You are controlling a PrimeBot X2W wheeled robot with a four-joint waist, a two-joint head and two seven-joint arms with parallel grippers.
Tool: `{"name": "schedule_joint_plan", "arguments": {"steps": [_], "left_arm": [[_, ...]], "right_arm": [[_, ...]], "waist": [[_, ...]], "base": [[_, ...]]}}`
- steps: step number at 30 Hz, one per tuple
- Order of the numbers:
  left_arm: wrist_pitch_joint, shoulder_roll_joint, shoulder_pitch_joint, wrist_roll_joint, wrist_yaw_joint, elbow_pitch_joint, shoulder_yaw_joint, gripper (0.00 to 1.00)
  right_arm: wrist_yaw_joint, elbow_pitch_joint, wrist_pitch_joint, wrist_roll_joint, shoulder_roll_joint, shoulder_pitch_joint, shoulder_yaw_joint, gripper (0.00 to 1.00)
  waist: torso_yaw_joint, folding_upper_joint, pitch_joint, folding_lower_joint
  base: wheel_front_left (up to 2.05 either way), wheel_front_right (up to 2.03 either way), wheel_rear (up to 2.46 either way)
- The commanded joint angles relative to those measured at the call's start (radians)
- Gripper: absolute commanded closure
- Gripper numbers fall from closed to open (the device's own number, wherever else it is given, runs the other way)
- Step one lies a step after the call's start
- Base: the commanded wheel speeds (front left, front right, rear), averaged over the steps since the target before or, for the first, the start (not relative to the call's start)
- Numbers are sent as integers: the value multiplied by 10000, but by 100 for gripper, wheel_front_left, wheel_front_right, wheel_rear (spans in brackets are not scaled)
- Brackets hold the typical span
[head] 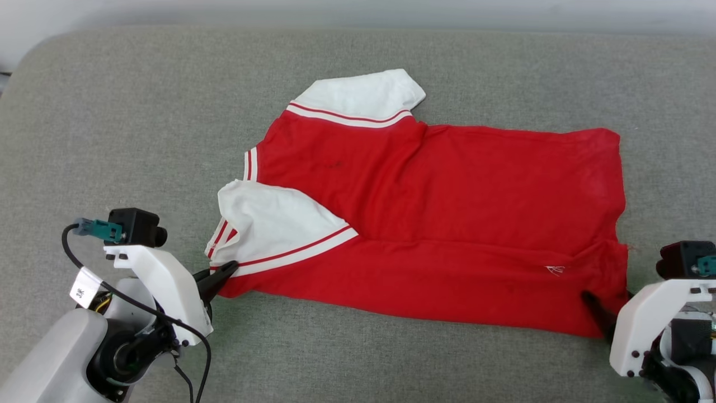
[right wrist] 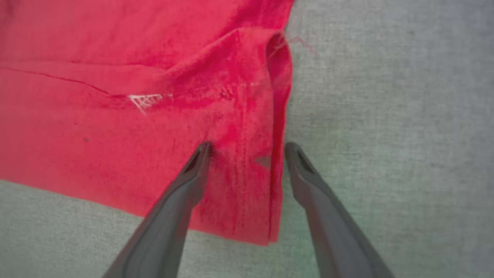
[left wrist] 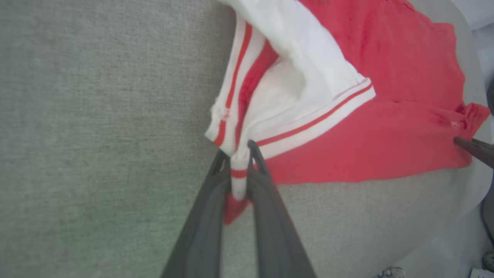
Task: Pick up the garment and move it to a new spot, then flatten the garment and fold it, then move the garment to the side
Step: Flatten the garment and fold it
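Pinching the striped trim of the near white sleeve, the left pincer is closed tight on the garment. The garment lies spread on the grey fabric surface, sleeves to the left. Further right, the right pincer stands parted, its fingers straddling the red hem corner without gripping it.

Lower left of the frame, the left gripper has long dark tapered fingers on a white moulded bracket with dark screws, topped by a black camera block, teal plug, looping black cable and white tag. Lower right, the right gripper looks alike.
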Motion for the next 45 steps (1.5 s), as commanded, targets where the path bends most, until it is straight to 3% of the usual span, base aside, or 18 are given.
{"name": "schedule_joint_plan", "arguments": {"steps": [1,5,6,8,19,28,35,40,41,42,43,44,45], "left_arm": [[-48,-17,-34,21,24,-45,-15,100],[-123,-92,-25,35,-51,-63,-36,100],[-150,-106,-5,35,-58,-33,-37,100],[-172,-120,59,16,-94,21,-54,100],[-662,-125,506,122,-167,206,-41,100],[-722,16,1823,-127,407,-76,-74,100],[-785,235,3166,-529,964,-464,58,100],[-819,76,3609,-625,950,-440,-100,100],[-894,31,3599,-576,927,-351,-110,82],[-938,-61,3554,-568,884,-263,-138,56],[-982,-164,3505,-555,872,-185,-181,34],[-1070,-216,3399,-466,839,-122,-202,0],[-1153,-262,3304,-437,816,-23,-195,0]], "right_arm": [[-8,162,87,-18,3,-125,55,0],[-3,782,465,193,270,-97,457,0],[3,879,534,251,330,-83,526,50],[9,992,559,332,385,-102,593,100],[-6,580,181,297,-158,-32,455,100],[-8,561,372,718,-364,947,605,100],[-8,116,597,981,-257,2020,547,100],[-8,76,576,897,-60,2605,392,100],[-8,90,523,885,5,2661,360,70],[-8,111,448,905,75,2715,352,21],[-8,152,373,893,115,2776,373,0],[-8,160,259,855,141,2808,391,0],[-8,119,91,850,171,2807,405,0]], "waist": [[61,0,124,-1],[102,0,273,-1],[103,0,286,-1],[99,0,288,-1],[154,0,-705,-1],[350,0,-2132,-1],[486,0,-2647,-1],[505,0,-2710,-1],[499,0,-2702,-1],[494,0,-2701,-1],[488,0,-2700,-1],[478,0,-2696,-1],[467,0,-2702,-1]], "base": [[0,0,0],[0,0,0],[0,0,0],[0,0,0],[0,0,0],[0,0,0],[0,0,0],[0,0,0],[0,0,0],[0,0,0],[0,0,0],[0,0,0],[0,0,0]]}}
